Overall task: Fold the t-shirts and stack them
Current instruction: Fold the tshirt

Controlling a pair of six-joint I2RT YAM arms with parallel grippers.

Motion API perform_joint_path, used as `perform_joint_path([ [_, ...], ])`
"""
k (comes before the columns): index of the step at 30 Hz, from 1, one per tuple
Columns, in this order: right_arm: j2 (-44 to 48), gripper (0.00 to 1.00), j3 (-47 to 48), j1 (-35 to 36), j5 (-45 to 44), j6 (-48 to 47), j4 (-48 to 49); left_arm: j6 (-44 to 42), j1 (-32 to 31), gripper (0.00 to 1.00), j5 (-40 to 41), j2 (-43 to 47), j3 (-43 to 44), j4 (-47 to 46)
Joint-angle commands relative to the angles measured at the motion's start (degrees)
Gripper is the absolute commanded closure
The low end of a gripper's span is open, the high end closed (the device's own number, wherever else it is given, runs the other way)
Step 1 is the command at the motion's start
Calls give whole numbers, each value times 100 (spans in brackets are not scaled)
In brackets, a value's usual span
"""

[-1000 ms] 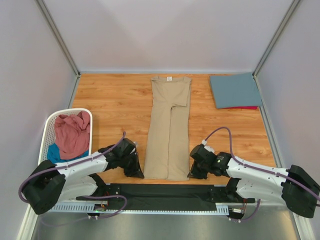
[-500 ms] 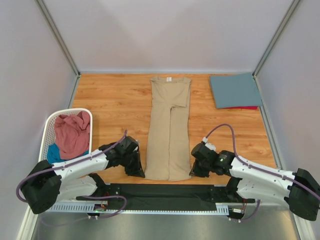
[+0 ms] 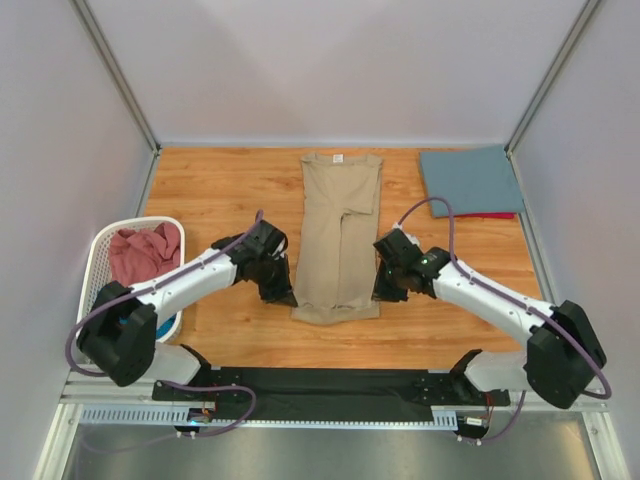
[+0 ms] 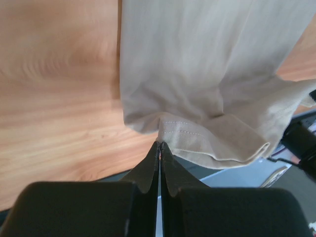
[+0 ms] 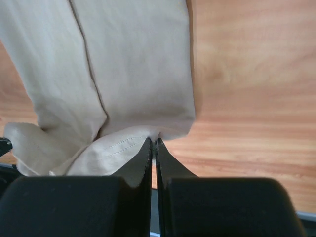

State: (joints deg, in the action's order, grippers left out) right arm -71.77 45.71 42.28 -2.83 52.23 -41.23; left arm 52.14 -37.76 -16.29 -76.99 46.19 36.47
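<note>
A tan t-shirt point(image 3: 340, 215) lies lengthwise mid-bench point(image 3: 225, 195), its sides folded in and its collar at the far end. The left fingers point(image 4: 150, 170) are pinched together on one near hem corner and the right fingers point(image 5: 143, 165) on the other, with the hem raised and doubled back. This looks like the halving fold. Next, both corners need carrying evenly to the collar before release. A folded slate blue t-shirt point(image 3: 470, 180) sits at the far right.
</note>
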Motion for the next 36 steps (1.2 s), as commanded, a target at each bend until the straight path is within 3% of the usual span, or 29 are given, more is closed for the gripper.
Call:
perform_joint_path([
  [1,-502,100,657,-483,195,-1012,203,-755,461,100,39,-596,819,308],
  [8,-1778,100,1931,-1397,870,-1856,362,-1346,1032,100,127,-2211,2865,782],
  [14,-3017,100,3162,-1846,1073,-2129,195,-1514,1516,100,-137,-3312,4044,976],
  [22,-3783,100,4102,-2232,1346,-2252,107,-1715,1763,100,-576,-4051,4968,862],
  [36,-4539,100,4771,-2646,1566,-2234,203,-1742,2000,100,-752,-5010,6261,976],
])
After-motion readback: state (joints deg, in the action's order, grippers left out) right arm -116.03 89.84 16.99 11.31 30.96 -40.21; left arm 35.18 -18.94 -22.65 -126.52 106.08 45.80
